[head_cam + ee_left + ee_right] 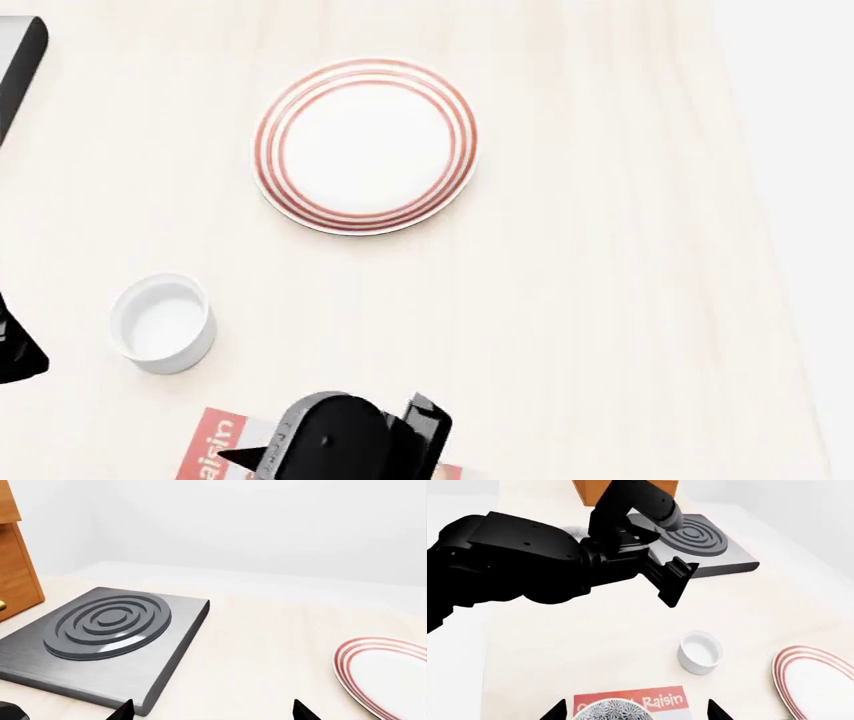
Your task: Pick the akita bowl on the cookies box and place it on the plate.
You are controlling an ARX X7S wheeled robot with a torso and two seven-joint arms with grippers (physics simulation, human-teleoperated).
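1. A pale wooden table [601,300] carries everything; its light grain runs near to far.
2. The plate [366,145] lies flat on it toward the far side, roughly mid-table.
3. A small plain white cup [163,322] stands nearer and to the left of the plate, well apart from it.
4. The cookies box [630,700] lies at the near edge (only a red corner shows in the head view).
5. A grey burner slab [103,645] with raised rings lies far left, beside a wooden cabinet [15,560].

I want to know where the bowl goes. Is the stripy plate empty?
Yes, empty. The plate shows only bare white inside its red rings, and the akita bowl sits on the cookies box.
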